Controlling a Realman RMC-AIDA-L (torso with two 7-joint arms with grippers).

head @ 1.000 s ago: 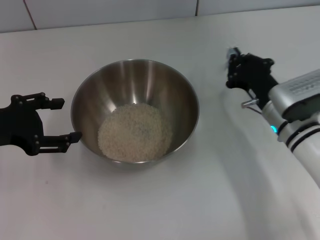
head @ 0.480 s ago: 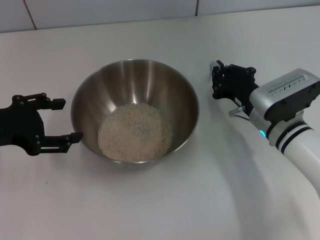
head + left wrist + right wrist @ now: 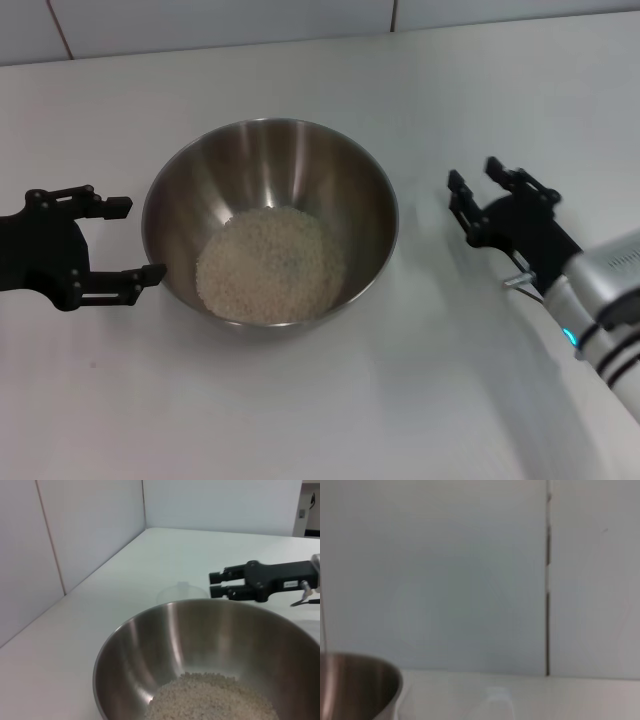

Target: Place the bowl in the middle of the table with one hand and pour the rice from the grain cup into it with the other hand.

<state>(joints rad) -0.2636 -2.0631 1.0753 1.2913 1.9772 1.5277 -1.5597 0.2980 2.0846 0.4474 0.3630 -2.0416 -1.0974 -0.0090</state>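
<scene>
On white table (image 3: 300,420), steel bowl (image 3: 180,200), rice (image 3: 270,262)

left hand (image 3: 95,245) low at the left, fingers spread, right hand (image 3: 480,195) at the right, fingers apart, empty

- Head view: looks forward and down at the table (image 3: 300,420), bowl (image 3: 270,150) central.
- Left wrist view: low, close at the bowl (image 3: 150,645), facing right.
- Right wrist view: low, facing the far wall (image 3: 445,570).
- All three views share the bowl (image 3: 355,680).
</scene>
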